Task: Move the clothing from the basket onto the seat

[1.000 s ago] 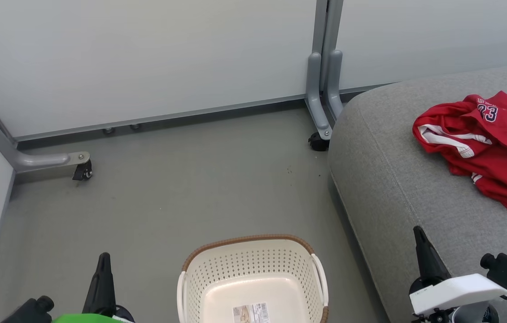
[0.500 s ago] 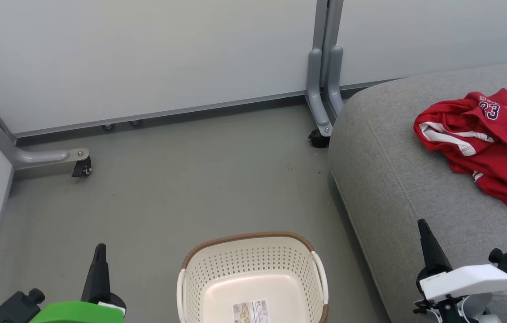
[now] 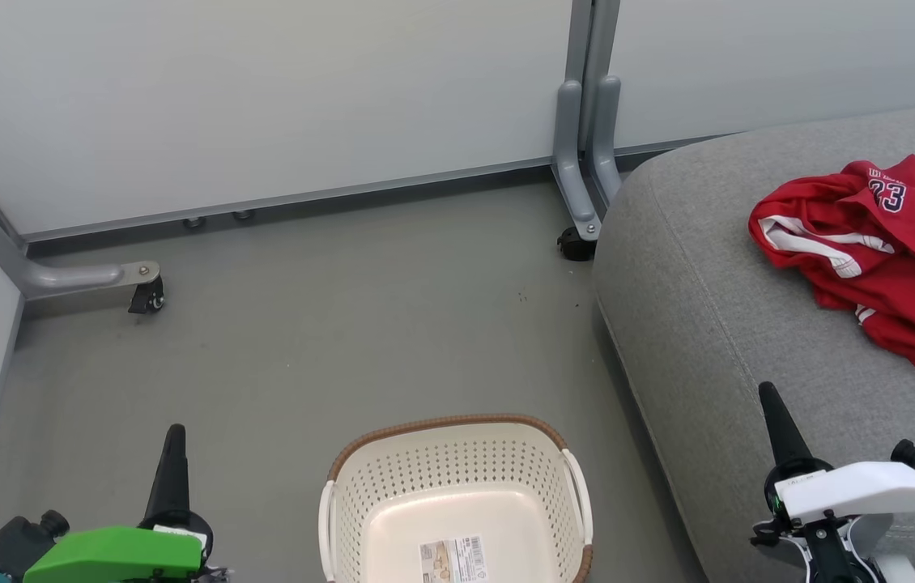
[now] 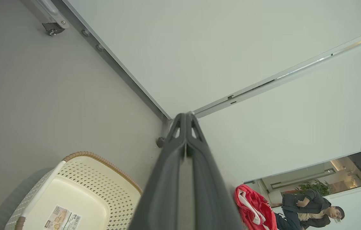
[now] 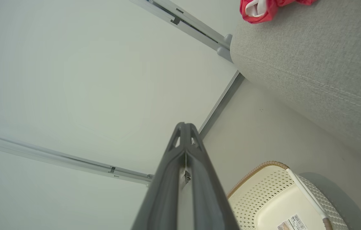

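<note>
On the right, toward the far side of the grey seat (image 3: 708, 324), the red clothing (image 3: 870, 259) sits in a crumpled heap, 23 facing up. The basket (image 3: 445, 423) is on the floor just left of the seat, label sticker showing on its base. The left gripper (image 3: 174, 441) and right gripper (image 3: 769, 401) are both pinched closed with nothing in them, one on either side of the basket.

Red clothing (image 3: 870, 255) heaped on grey seat (image 3: 717, 324); basket (image 3: 457, 486) on floor, bare inside.

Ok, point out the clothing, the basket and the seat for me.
clothing (image 3: 911, 283), head view, red fabric below the 23.
basket (image 3: 449, 465), head view, perforated far wall.
seat (image 3: 700, 324), head view, bare grey cushion left of the clothing.
</note>
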